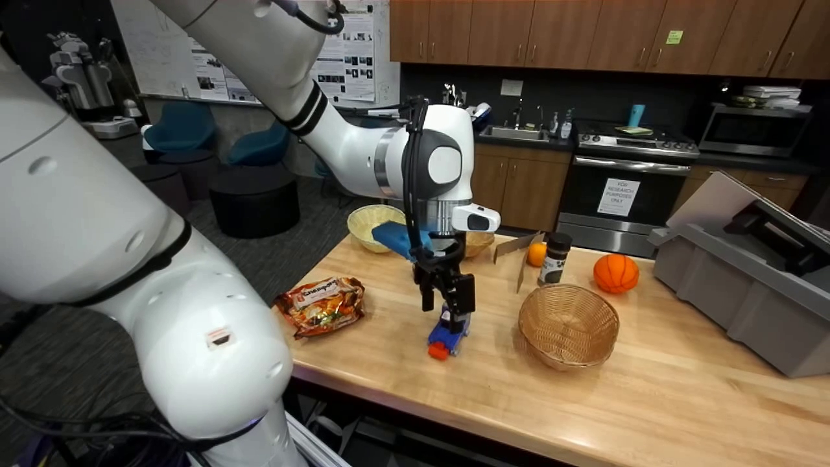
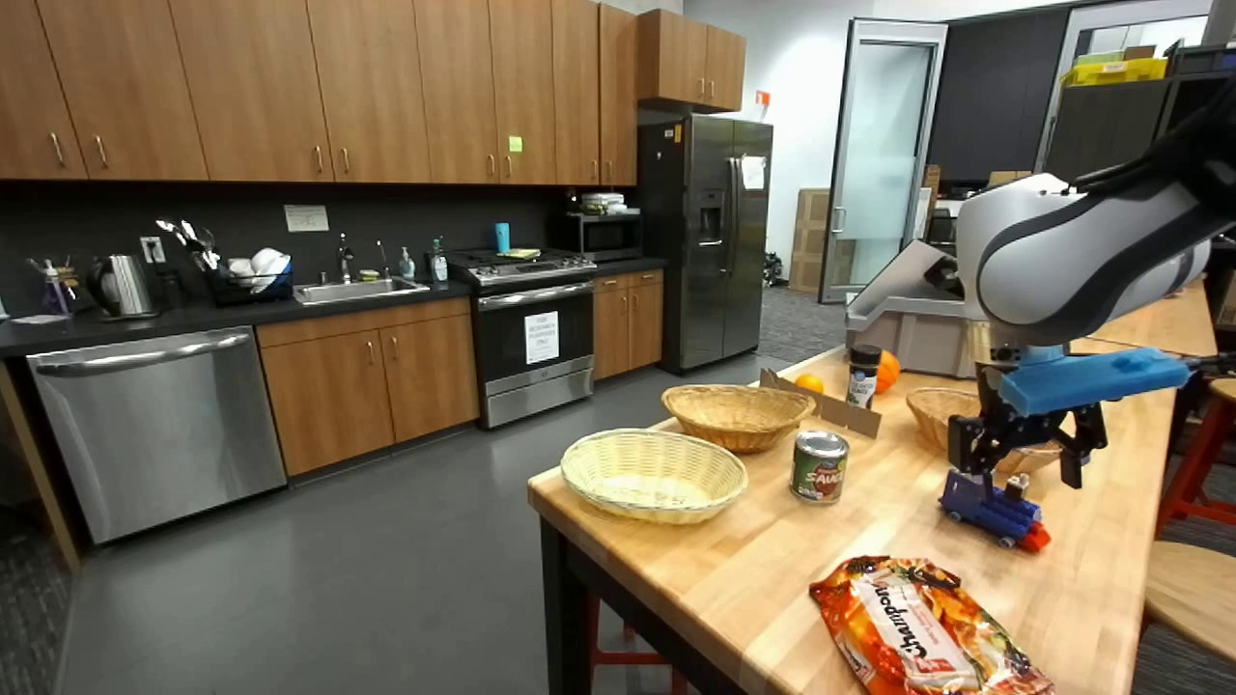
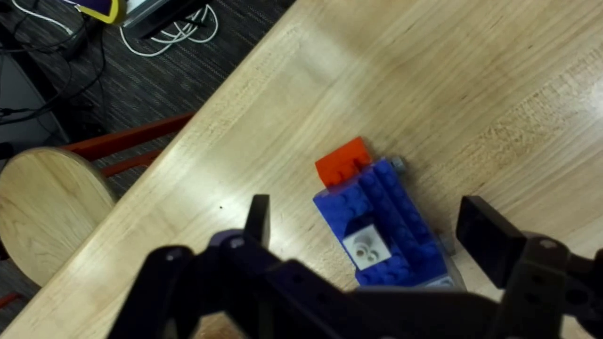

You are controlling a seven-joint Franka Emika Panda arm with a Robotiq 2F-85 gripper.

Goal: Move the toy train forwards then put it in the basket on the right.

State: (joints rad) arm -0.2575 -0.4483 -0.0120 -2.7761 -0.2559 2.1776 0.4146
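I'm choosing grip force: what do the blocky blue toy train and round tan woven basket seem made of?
Toy train: likely plastic, smooth, judging by moulded studs. Basket: apparently wicker, perhaps slightly glossy, from its interlaced strands; synthetic weave remains possible.

“Champon” pkg (image 2: 917,627), “SAUC…” can (image 2: 819,473), oven (image 1: 658,201) w/ “FOR RESEARCH PURPOSES ONLY” (paper (image 1: 618,197))

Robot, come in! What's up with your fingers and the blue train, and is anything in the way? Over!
Fingers open, holding nothing. Toy train on table, outside basket. Nothing seen between fingers and train; orange packet lies apart.
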